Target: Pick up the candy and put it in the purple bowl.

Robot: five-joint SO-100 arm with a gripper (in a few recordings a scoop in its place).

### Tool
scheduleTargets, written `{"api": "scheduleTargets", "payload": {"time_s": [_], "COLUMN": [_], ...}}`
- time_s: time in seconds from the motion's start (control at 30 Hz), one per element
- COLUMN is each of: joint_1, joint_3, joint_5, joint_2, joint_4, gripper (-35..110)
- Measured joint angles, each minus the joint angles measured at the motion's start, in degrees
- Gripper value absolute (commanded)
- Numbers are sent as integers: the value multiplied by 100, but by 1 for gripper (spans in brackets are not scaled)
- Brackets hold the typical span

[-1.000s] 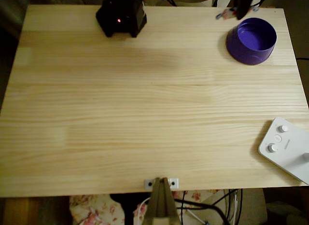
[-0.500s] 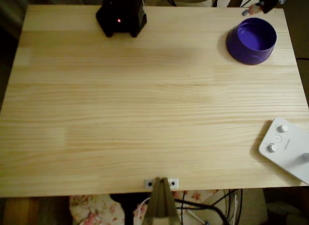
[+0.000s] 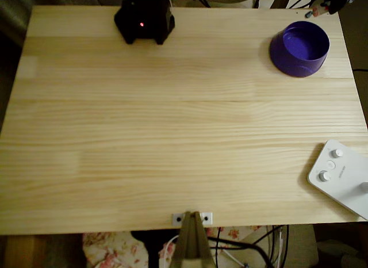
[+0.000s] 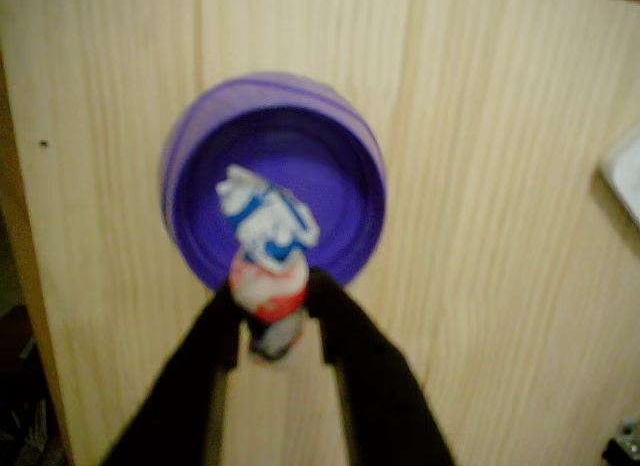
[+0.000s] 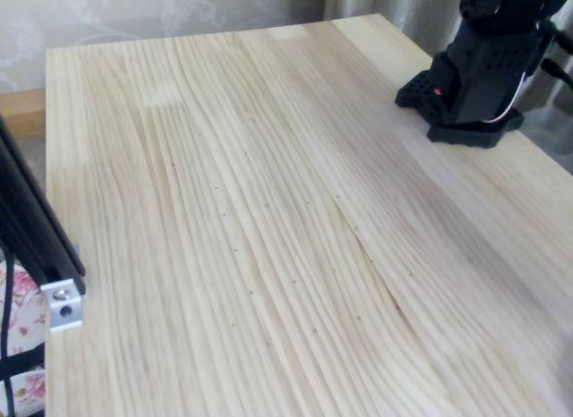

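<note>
In the wrist view my gripper [image 4: 272,304] is shut on the candy [image 4: 268,256], a small wrapped sweet with an orange-red body and a white-blue twisted end. It hangs just beyond the purple bowl [image 4: 275,181], whose lighter inside shows behind the candy's upper end. In the overhead view the purple bowl [image 3: 300,48] stands at the table's far right, and the gripper [image 3: 330,3] with the candy [image 3: 315,12] sits at the top right corner, just beyond the bowl's far rim.
The arm's black base [image 3: 145,18] stands at the far edge of the wooden table [image 3: 172,124]. A white device with round knobs [image 3: 339,177] lies at the near right corner. A small clamp [image 3: 192,218] grips the near edge.
The gripper, still holding the candy, has swung rightward along the table's far edge, from just beyond the bowl to its far right side.
</note>
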Motion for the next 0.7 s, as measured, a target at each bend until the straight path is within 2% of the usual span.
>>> {"api": "scheduleTargets", "payload": {"time_s": [0.7], "joint_1": [527], "joint_3": [-35], "joint_5": [26], "joint_2": [-211], "joint_4": [141], "gripper": [11]}}
